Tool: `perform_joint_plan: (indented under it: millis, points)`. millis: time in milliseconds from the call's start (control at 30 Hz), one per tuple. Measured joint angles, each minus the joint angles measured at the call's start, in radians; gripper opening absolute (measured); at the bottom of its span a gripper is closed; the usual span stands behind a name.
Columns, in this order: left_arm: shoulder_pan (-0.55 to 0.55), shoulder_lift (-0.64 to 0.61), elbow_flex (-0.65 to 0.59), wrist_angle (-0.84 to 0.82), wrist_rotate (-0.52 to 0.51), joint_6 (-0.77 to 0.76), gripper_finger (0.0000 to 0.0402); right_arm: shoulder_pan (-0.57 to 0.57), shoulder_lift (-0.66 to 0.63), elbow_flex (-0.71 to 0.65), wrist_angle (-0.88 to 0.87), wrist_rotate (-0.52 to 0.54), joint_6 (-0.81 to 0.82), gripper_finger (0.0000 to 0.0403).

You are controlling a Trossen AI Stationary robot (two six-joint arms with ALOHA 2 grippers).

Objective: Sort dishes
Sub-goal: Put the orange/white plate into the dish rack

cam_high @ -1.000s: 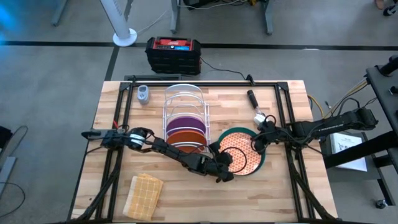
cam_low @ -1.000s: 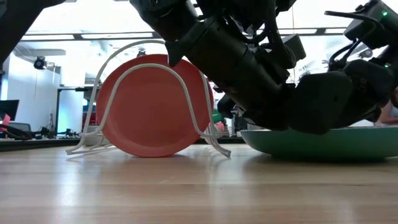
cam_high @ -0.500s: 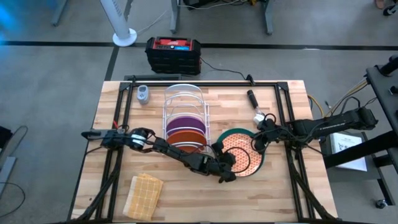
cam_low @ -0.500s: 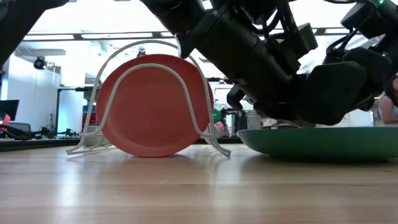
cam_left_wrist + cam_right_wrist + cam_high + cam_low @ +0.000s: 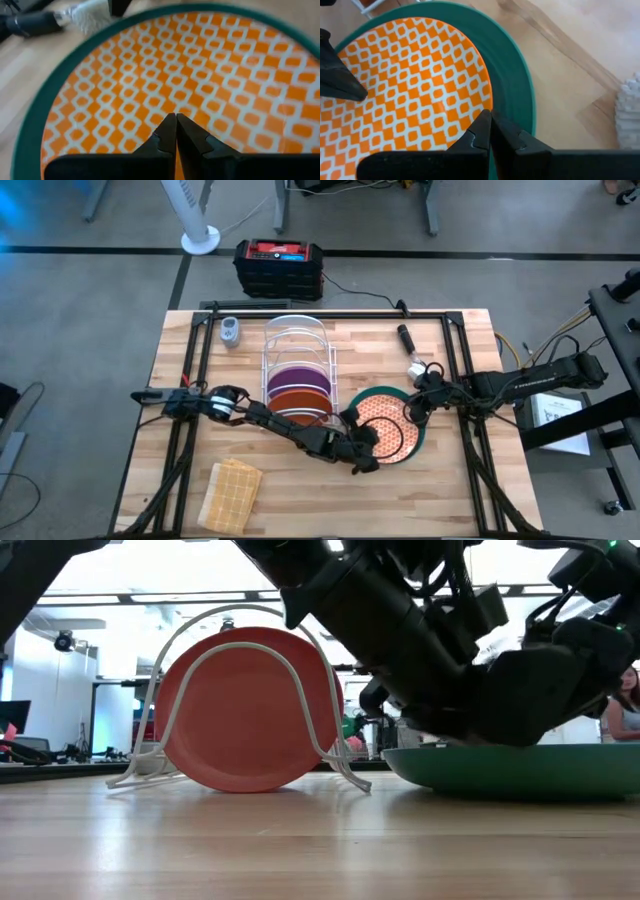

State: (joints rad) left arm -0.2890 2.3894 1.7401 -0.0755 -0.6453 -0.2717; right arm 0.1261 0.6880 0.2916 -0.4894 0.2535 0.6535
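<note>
Lying on the teal plate (image 5: 418, 442) right of the rack (image 5: 297, 370), the patterned plate (image 5: 390, 430) sits on the table (image 5: 190, 480). Left end effector (image 5: 368, 448) hovers at its near-left edge, right end effector (image 5: 412, 412) at its far-right rim, both closed and empty.

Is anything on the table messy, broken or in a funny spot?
Nothing looks broken or spilled. The orange-patterned plate lies flat inside the bigger teal-green plate, a bit off-center. The purple plate and the plain orange plate stand neatly in the white wire rack.
</note>
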Motion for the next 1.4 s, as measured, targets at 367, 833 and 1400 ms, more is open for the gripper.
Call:
perform_joint_plan:
  millis: [367, 833, 1400]
  points:
    - [0.000, 0.000, 0.001, -0.089, 0.001, -0.086, 0.0000, 0.000, 0.000, 0.000, -0.004, -0.022, 0.081, 0.0001]
    - [0.001, 0.037, 0.006, -0.055, 0.014, -0.119, 0.0000, -0.007, 0.002, 0.000, -0.002, -0.052, 0.125, 0.0117]
    - [0.003, 0.040, 0.002, -0.025, 0.025, -0.105, 0.0000, -0.007, 0.002, 0.000, -0.010, -0.079, 0.110, 0.0196]
